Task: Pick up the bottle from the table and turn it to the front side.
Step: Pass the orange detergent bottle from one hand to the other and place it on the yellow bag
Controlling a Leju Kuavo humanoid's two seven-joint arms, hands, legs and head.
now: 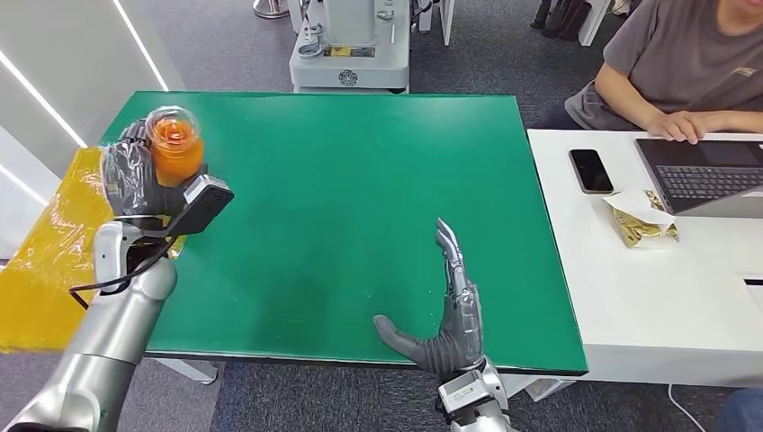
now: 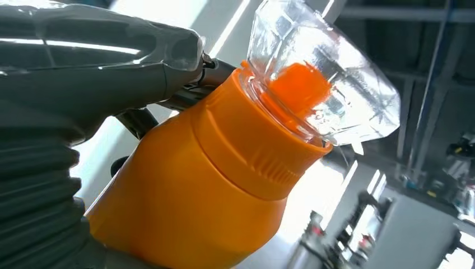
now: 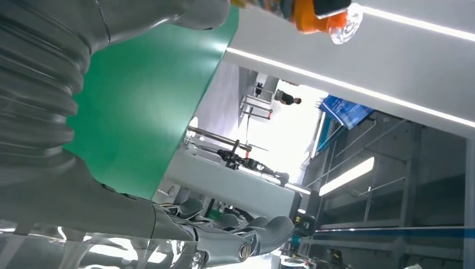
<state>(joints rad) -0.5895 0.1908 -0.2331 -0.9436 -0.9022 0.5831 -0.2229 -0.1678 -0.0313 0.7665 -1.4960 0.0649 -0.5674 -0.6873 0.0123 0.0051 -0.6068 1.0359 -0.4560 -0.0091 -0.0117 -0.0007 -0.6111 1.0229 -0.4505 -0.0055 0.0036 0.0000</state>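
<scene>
1. The left hand point(image 1: 135, 180) is wrapped tight around the orange bottle point(image 1: 175, 148) and holds it up in the air, off the green counter point(image 1: 360, 225). The bottle's clear cap point(image 1: 173, 120) points up, above the fingers.

2. I think the job now is the turn. The bottle is already lifted, so the hand needs to roll it slowly until its front side faces forward. I cannot see a label, so I cannot tell which side is the front.

3. To do it well, the hand should keep a firm squeeze on the fat orange body. The bottle looks smooth and could slip if the turn is quick.

4. In the left wrist view the ribbed orange collar point(image 2: 252, 151) and the clear cap stick out past the hand. They must not bump anything while it turns.

5. The right hand point(image 1: 445, 310) is open and holds nothing. It is held up in the air near the front edge of the counter, well away from the bottle.

6. A yellow sheet point(image 1: 54, 243) lies just beside the left hand, under the arm.

7. A white table point(image 1: 648, 306) stands far off on the right-hand side. On it are a phone point(image 1: 591, 170), a laptop point(image 1: 702, 171) and a snack bag point(image 1: 641, 218). A person point(image 1: 684, 63) sits there with a hand on the laptop.

8. A grey machine point(image 1: 351, 45) stands past the far edge of the counter. Nothing is close enough to block the turn.
</scene>
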